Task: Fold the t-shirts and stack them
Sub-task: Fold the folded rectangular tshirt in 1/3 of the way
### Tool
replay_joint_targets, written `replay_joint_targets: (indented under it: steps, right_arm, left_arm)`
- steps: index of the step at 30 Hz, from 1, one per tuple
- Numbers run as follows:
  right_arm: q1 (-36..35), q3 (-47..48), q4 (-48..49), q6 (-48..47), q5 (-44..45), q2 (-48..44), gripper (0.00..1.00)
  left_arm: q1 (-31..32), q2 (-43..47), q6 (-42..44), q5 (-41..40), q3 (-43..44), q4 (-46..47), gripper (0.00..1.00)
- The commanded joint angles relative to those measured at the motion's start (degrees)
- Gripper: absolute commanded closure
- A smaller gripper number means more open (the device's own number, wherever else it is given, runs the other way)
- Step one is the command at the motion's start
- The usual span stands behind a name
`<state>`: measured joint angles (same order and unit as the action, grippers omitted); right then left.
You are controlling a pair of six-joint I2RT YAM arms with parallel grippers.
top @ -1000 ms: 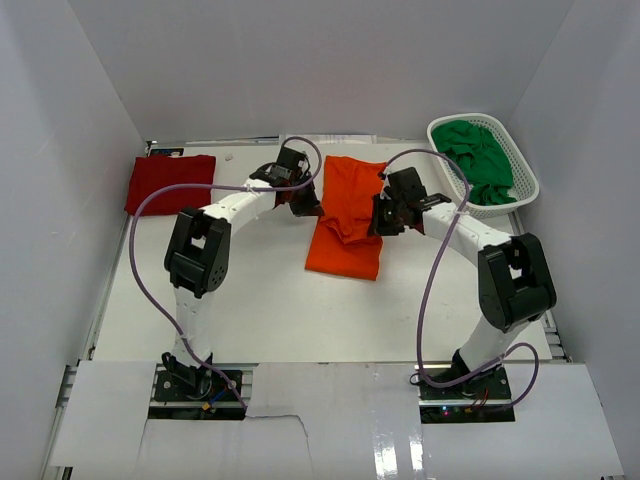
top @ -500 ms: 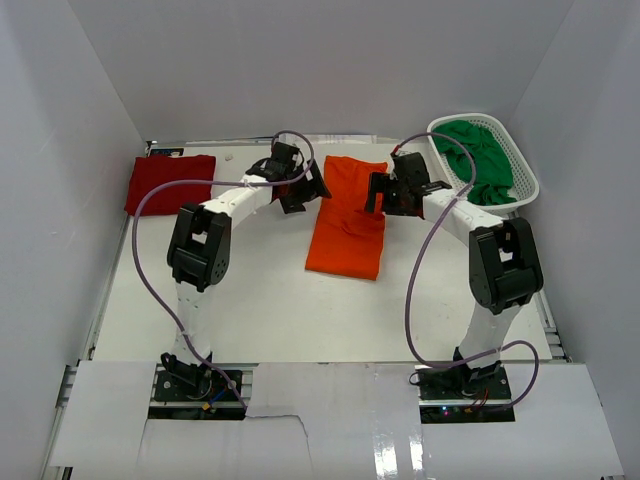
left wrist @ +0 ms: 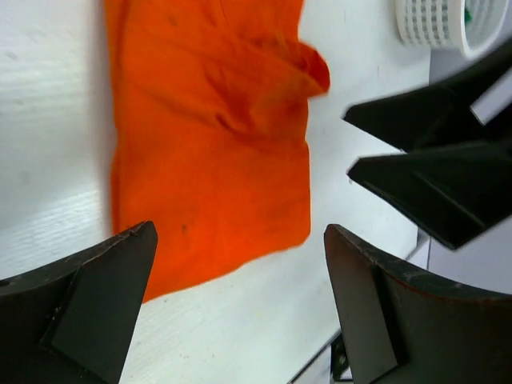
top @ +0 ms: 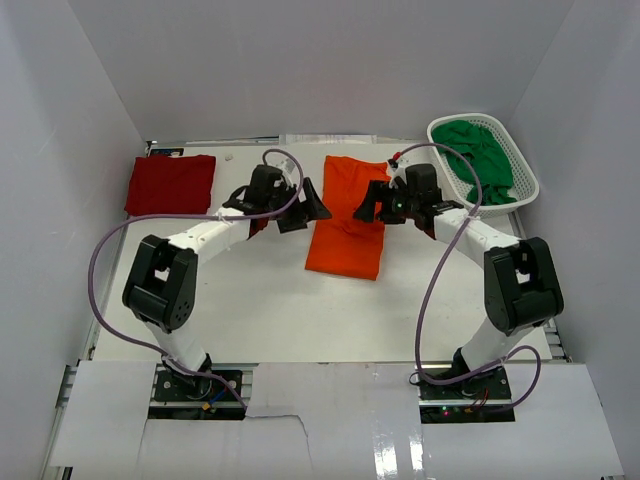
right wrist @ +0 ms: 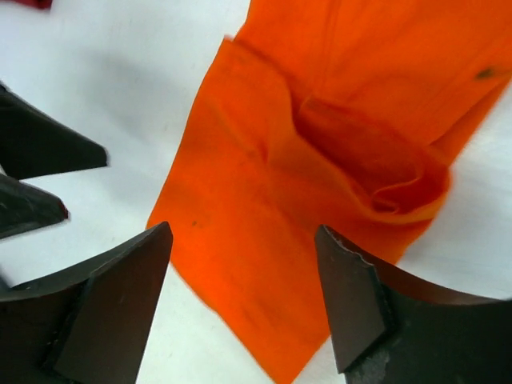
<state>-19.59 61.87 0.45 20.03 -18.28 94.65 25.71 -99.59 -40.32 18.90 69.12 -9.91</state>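
Observation:
The orange t-shirt [top: 347, 215] lies folded into a long strip in the middle of the table, with a rumpled fold near its middle [right wrist: 376, 172]. My left gripper [top: 312, 203] hovers open just left of it, nothing between its fingers [left wrist: 240, 232]. Facing it from the shirt's right side, my right gripper [top: 370, 205] is also open and empty [right wrist: 242, 232]. The dark red t-shirt [top: 170, 184] lies folded flat at the back left. The green t-shirt [top: 478, 160] is bunched in the basket.
A white mesh basket [top: 523, 178] stands at the back right corner, its rim also showing in the left wrist view [left wrist: 436, 28]. White walls close in the table on the left, the back and the right. Purple cables loop from both arms.
Both grippers have opened and let go of the orange shirt, which now lies flat. Both have drawn back to the shirt's sides, and the left arm's elbow has swung out to the left.

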Motion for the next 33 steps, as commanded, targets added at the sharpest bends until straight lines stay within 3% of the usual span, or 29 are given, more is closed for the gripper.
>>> replay_joint_targets:
  steps: [1,3,4,7,9,15,20,24,26,28,29,30,33]
  right_arm:
    - [1.3,-1.6,7.7,2.8,-14.5,3.1,0.23]
    - [2.4,0.2,11.5,5.1,-18.0,7.5,0.36]
    - [2.6,1.1,12.4,5.8,-21.5,9.3,0.59]
    - [3.8,3.8,17.6,9.1,-26.5,15.7,0.86]
    - [4.2,5.4,23.0,12.0,-28.4,20.4,0.90]
    - [4.8,11.9,23.5,12.2,-26.3,31.2,0.90]
    - [5.7,14.8,23.5,9.6,-21.5,34.7,0.89]
    - [6.5,19.0,20.8,8.1,-20.2,36.0,0.86]
    - [6.7,21.0,18.5,6.3,-19.7,35.9,0.80]
    - [6.7,22.3,16.8,5.5,-20.5,35.2,0.67]
    - [6.7,22.9,16.7,4.8,-20.9,34.6,0.60]
    - [6.7,22.9,16.7,4.7,-21.0,33.8,0.45]
    - [6.9,21.9,15.9,3.3,-19.8,28.8,0.34]
  left_arm:
    - [0.6,1.1,0.5,11.1,-5.9,10.3,0.04]
    - [0.8,0.0,-0.5,14.4,-6.5,15.7,0.05]
    - [1.2,-1.4,-1.2,18.2,-7.1,17.6,0.06]
    - [4.1,-5.7,0.3,19.3,-5.0,18.8,0.07]
    - [5.7,-7.9,1.1,18.8,-4.0,20.4,0.07]
    - [7.9,-15.0,-0.1,15.6,-3.7,21.5,0.09]
    - [10.1,-14.8,2.8,1.4,-4.9,10.6,0.09]
    - [11.2,-14.5,2.3,-2.5,-8.6,8.6,0.09]
    - [12.0,-14.6,2.0,-3.2,-9.3,8.3,0.09]
    - [12.4,-14.7,1.8,-4.0,-10.0,8.2,0.09]
    - [12.6,-14.4,1.5,-4.0,-10.1,8.2,0.09]
    - [12.7,-14.2,1.3,-4.2,-10.1,8.2,0.09]
    - [12.7,-12.5,1.1,-4.0,-9.4,8.2,0.08]
